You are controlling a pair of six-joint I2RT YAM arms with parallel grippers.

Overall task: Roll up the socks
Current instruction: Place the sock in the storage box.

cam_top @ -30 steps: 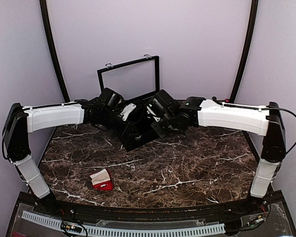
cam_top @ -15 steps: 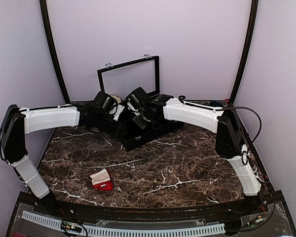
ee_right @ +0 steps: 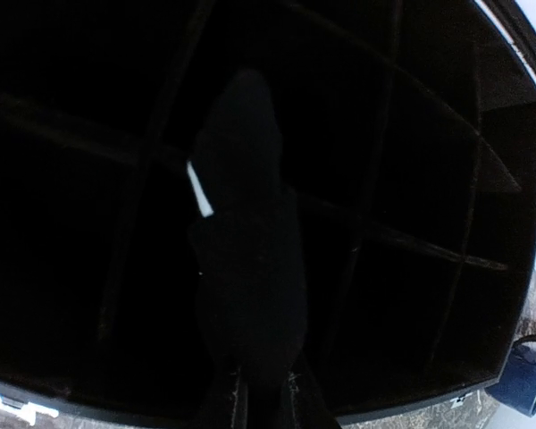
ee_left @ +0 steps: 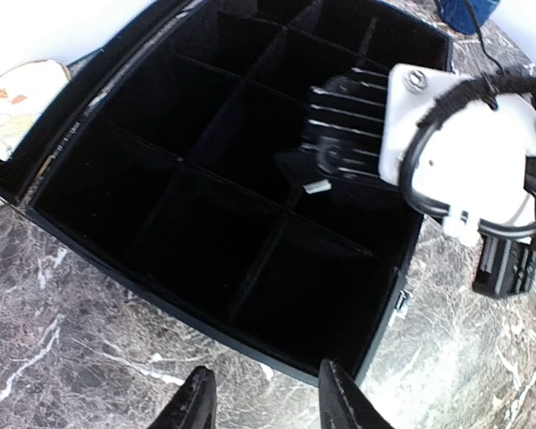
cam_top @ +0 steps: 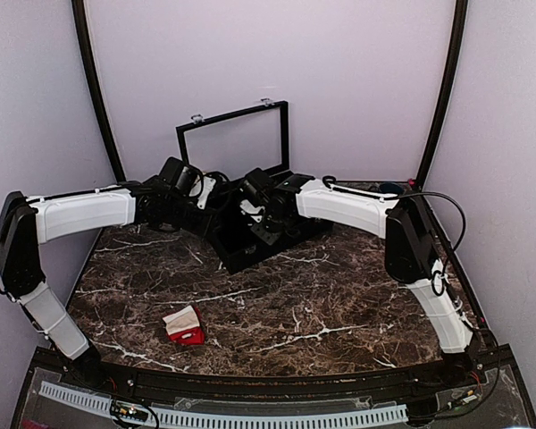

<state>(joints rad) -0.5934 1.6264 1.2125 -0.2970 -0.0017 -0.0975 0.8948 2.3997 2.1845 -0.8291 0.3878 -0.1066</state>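
Leaving the soft bright-red fabric socks with their cream-white ribbed cuff (cam_top: 185, 325) lying as 1 small bundle near the front-left of the dark marble table (cam_top: 357, 304), well apart from both arms, probably because neither is reaching for them yet. Hanging the left jaws half-spread and empty just above the near wall of the open black compartmented case (cam_top: 250, 252) at the back, seemingly looking into it rather than gripping anything. Poking the right jaws, pinched narrow on a dark, soft-looking thing with a small white mark, down over the case's middle dividers (ee_left: 259, 268), likely picking out a spot for a rolled pair.
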